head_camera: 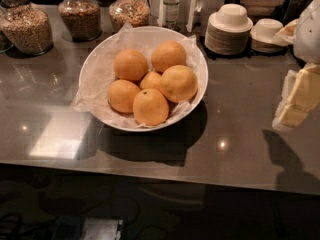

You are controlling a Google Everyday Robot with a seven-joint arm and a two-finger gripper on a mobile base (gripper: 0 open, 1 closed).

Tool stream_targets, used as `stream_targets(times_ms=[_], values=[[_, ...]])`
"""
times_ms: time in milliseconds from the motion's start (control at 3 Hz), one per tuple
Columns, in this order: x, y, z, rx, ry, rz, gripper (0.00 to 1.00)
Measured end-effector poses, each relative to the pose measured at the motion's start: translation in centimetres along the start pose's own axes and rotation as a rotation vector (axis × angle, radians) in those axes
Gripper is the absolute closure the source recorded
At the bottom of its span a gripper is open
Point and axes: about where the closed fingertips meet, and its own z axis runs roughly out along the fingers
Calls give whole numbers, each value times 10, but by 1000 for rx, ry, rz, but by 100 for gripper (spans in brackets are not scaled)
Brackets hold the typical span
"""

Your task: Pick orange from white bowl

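Note:
The white bowl (95,59) is wide and shallow, lined with crinkled white paper, and stands on the dark counter left of centre. It holds six oranges. The orange (178,83), the largest and slightly paler one, lies at the right side of the pile, against the bowl's right wall. An orange with a dark stem dot (150,107) lies in front of it. My gripper (291,115) is at the right edge of the view, above the counter, well to the right of the bowl and apart from it, with nothing seen in it.
Three glass jars of grains (26,26) stand along the back left. A bottle (171,4) stands behind the bowl. Stacked small white plates and bowls (229,28) stand at the back right. The counter's front edge (150,176) runs below the bowl.

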Motion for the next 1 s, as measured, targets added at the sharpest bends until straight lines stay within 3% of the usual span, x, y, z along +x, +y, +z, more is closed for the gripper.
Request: stream_targets(times_ms=[667, 1000], values=[[-69, -16, 13, -32, -117, -82, 0], [-100, -24, 28, -60, -166, -79, 0]])
